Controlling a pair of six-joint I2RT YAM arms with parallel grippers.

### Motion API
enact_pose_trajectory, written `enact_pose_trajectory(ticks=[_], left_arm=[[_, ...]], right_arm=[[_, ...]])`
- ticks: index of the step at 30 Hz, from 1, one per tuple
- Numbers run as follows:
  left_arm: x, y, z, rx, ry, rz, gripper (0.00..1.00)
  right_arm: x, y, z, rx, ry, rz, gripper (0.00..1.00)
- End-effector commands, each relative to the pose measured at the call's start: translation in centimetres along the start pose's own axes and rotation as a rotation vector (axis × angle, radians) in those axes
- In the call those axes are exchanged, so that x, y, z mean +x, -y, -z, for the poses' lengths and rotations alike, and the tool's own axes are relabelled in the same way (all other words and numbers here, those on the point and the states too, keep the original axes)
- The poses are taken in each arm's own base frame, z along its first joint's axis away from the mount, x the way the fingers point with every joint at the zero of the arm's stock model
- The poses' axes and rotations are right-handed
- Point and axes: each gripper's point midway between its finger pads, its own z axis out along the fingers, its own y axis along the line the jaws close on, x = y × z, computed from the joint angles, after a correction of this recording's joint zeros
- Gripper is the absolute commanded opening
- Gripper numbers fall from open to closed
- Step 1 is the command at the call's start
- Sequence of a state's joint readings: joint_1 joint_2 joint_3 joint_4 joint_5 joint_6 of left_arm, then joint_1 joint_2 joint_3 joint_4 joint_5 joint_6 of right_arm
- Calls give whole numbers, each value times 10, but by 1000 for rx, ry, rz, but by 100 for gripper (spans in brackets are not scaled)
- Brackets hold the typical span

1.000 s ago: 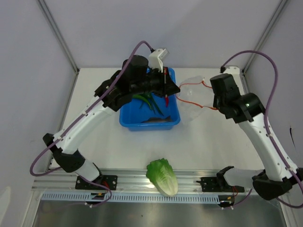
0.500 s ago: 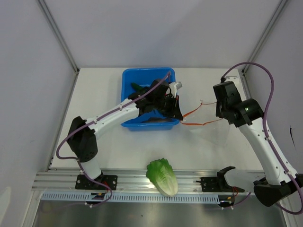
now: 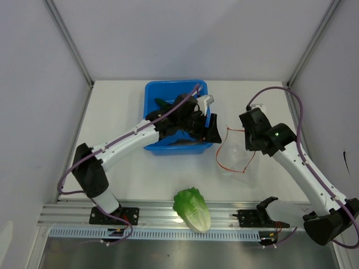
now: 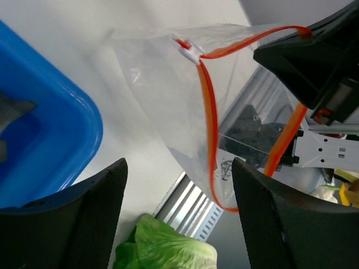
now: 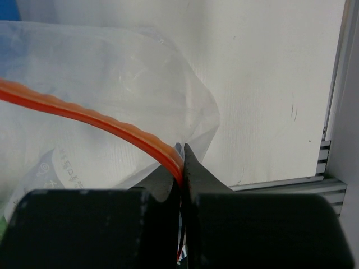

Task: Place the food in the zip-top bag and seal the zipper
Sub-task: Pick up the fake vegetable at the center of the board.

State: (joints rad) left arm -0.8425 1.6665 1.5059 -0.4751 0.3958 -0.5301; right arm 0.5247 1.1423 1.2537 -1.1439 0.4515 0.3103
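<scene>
The limp zip-top bag [image 4: 162,95] is pinched on its stiffer zipper [image 4: 208,112], at 2 o'clock, by the right gripper [image 5: 182,152]; the left gripper [image 4: 179,168] is spread wide, empty.

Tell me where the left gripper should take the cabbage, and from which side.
Probably across its middle, straight down from above. The cabbage lies flat on the rail, its long axis running roughly near to far, so jaws set left-right should span its narrower width. The left gripper is open and free; the right gripper is shut on the zipper.
</scene>
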Motion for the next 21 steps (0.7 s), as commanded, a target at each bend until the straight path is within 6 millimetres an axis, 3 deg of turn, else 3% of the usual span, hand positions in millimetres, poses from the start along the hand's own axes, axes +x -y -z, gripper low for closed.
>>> enact_pose_trajectory(ticks=[1, 3, 5, 6, 9, 10, 12, 13, 16, 21], left_arm=[[-28, 12, 50, -63, 171, -89, 82], [-37, 11, 79, -118, 276, -94, 92], [-27, -2, 92, -177, 301, -59, 100], [-24, -4, 111, -210, 330, -43, 99], [11, -11, 119, -214, 266, 71, 100], [47, -22, 107, -211, 166, 150, 100], [72, -16, 107, -164, 108, 199, 99], [102, -26, 101, -171, 33, 259, 99], [127, -29, 106, -162, -7, 334, 99], [150, -25, 109, -157, -87, 466, 99]], right_arm=[[-6, -7, 0, -21, 34, -29, 0], [-4, -8, 0, -18, 31, -21, 0], [-4, -8, -1, -13, 31, -21, 0], [-5, -10, 0, -18, 38, -19, 0], [-5, -10, 0, -13, 37, -12, 0], [-6, -10, 0, -11, 38, -10, 0], [-7, -11, 0, -10, 40, -5, 0], [-7, -11, -1, -11, 41, -5, 0], [-8, -15, -1, -22, 42, -2, 0], [-6, -22, -3, -30, 35, 15, 0]])
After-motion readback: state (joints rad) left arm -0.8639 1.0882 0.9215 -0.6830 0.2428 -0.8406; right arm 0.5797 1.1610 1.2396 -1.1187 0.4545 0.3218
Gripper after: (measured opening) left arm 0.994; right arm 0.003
